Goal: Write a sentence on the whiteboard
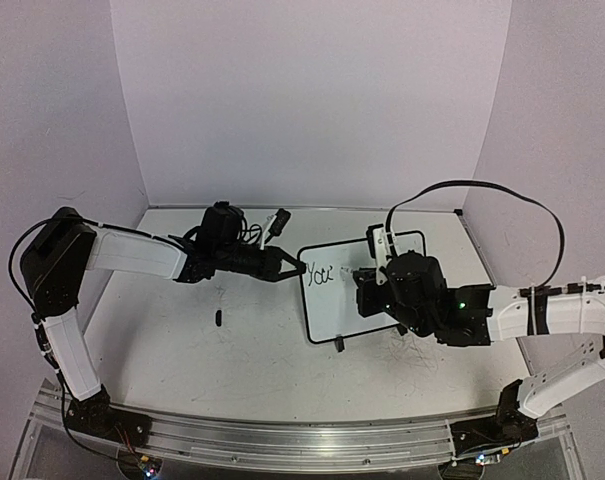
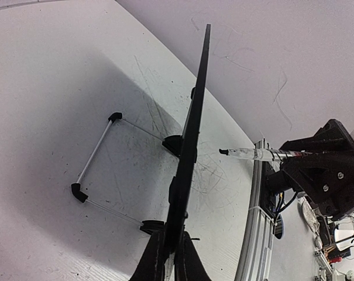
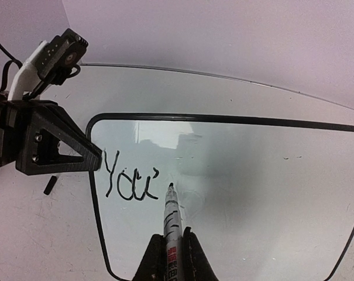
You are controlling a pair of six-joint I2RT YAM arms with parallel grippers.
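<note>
In the top view, the whiteboard (image 1: 334, 315) stands on the table between the two arms. The left gripper (image 1: 290, 267) is pressed together on its left edge, so the board lies straight ahead of those fingers. The right gripper (image 1: 370, 284) comes at the white face from the other side. It is mostly hidden under its own wrist, so from here we cannot tell how it stands. The letters (image 1: 322, 274) sit in the upper left part of the face, just beside the left gripper.

In the left wrist view, we look along the board, which shows only as a thin dark line rising from between the closed fingers (image 2: 156, 260). Its wire stand (image 2: 98, 170) is on one side of that line and the marker (image 2: 255, 154) is on the other. The marker's long axis points almost square at the face. We see a small gap between the tip and the board, so we judge that the tip is just off the surface.

In the right wrist view, the right gripper is pinching the marker, which points away from the wrist. Its tip is just to the right of the last letter and a little lower. The unwritten part of the face stretches away to the right of the tip, along the board's long side. We think the next stroke needs the tip pushed forward onto the face, and the writing then continues to the right.
</note>
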